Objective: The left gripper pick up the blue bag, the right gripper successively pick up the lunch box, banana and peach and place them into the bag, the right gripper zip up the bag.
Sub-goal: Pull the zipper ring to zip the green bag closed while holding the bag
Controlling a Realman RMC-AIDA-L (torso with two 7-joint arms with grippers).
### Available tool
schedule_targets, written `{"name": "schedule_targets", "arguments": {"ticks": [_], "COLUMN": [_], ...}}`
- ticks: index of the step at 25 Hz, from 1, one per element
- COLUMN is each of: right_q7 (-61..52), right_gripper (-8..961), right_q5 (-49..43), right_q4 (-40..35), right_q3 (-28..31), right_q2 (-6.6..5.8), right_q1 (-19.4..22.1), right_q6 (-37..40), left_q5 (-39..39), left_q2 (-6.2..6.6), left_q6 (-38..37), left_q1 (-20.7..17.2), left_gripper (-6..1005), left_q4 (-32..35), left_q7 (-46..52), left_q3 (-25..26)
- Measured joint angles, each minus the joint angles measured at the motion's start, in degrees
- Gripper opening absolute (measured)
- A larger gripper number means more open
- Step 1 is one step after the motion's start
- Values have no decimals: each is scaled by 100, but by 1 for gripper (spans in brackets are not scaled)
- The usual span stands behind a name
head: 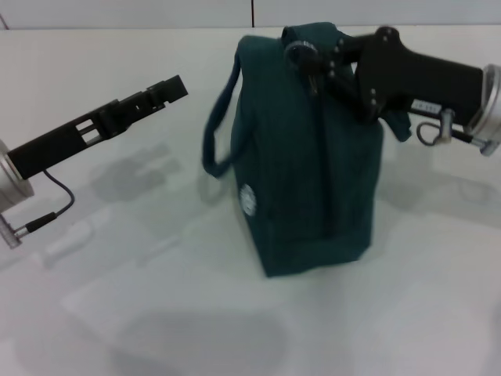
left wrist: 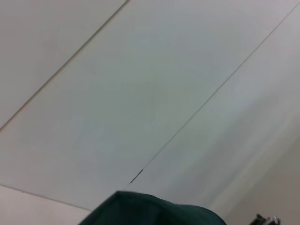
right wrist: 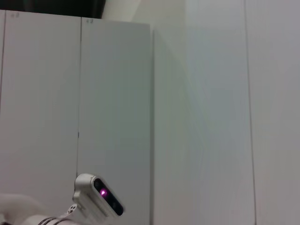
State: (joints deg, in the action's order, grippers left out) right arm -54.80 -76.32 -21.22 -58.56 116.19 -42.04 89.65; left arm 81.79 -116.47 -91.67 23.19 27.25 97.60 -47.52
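The blue bag [head: 301, 149] stands upright in the middle of the white table, with its top closed and one handle [head: 215, 129] looping down its left side. My right gripper [head: 313, 64] reaches in from the right to the top of the bag. It is shut on the zipper's ring pull [head: 298, 53]. My left gripper [head: 174, 88] hovers to the left of the bag, apart from it and holding nothing. A bit of the bag's top [left wrist: 150, 211] shows in the left wrist view. The lunch box, banana and peach are out of view.
The white table [head: 156, 313] spreads around the bag. A pale panelled wall [right wrist: 197, 112] and the robot's left wrist camera unit [right wrist: 98, 197] fill the right wrist view.
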Motion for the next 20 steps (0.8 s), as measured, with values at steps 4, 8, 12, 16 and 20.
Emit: {"name": "schedule_targets", "arguments": {"ticks": [4, 8, 12, 16, 20], "right_q7": [-22, -28, -29, -20, 3], "right_gripper": [4, 3, 3, 3, 3], "right_q5": [194, 233, 282, 294, 302], "right_q4": [18, 25, 54, 115, 156], "right_q3": [-20, -60, -95, -125, -149], "right_q2": [2, 1, 0, -1, -1], "right_q1": [-35, -16, 48, 81, 94], "right_q6": [-183, -190, -163, -158, -145], "left_q5": [1, 86, 326, 468, 619], "left_q2": [26, 35, 37, 37, 37], "left_q6": [-13, -161, -285, -404, -469], "left_q1": [10, 91, 239, 374, 469], "left_gripper": [887, 886, 886, 886, 886], "left_q4": [0, 0, 0, 0, 44], "left_q7": [100, 274, 460, 590, 704], "left_q3": [-2, -45, -47, -47, -53]}}
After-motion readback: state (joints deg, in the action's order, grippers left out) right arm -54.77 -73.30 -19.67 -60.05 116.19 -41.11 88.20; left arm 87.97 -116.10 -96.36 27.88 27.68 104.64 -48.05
